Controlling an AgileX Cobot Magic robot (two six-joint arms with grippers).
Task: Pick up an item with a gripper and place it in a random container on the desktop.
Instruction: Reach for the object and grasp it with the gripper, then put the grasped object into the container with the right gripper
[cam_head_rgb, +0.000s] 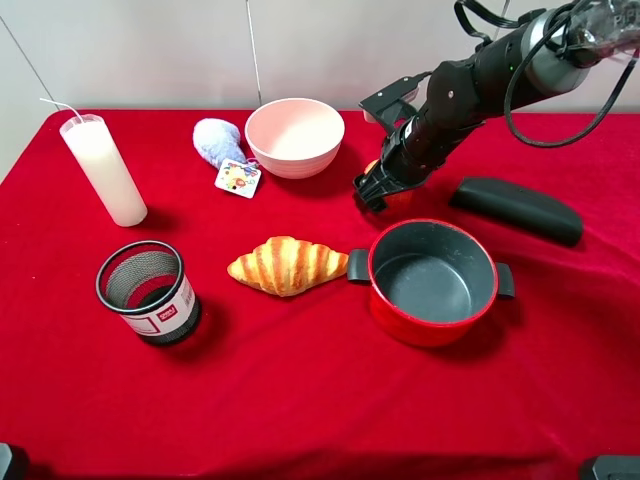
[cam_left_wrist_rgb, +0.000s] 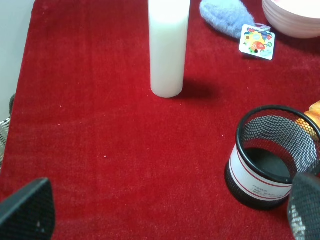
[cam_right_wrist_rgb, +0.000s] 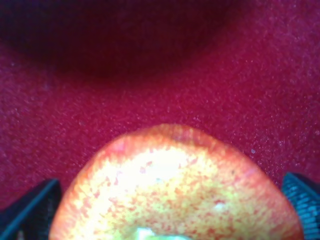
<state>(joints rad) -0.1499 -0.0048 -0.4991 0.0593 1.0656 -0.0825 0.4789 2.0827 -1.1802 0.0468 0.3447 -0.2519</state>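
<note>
The apple, red with yellow-orange patches, fills the space between my right gripper's two black fingers, which press against its sides. In the exterior high view this gripper is low over the red cloth, just behind the red pot, and only a bit of the apple shows under it. The pot is empty, dark grey inside, with two black handles. My left gripper is open and empty above the cloth beside the black mesh cup.
A croissant lies left of the pot. A pale pink bowl, a blue plush toy and a tall white cylinder stand at the back. The mesh cup stands front left; a black case lies right.
</note>
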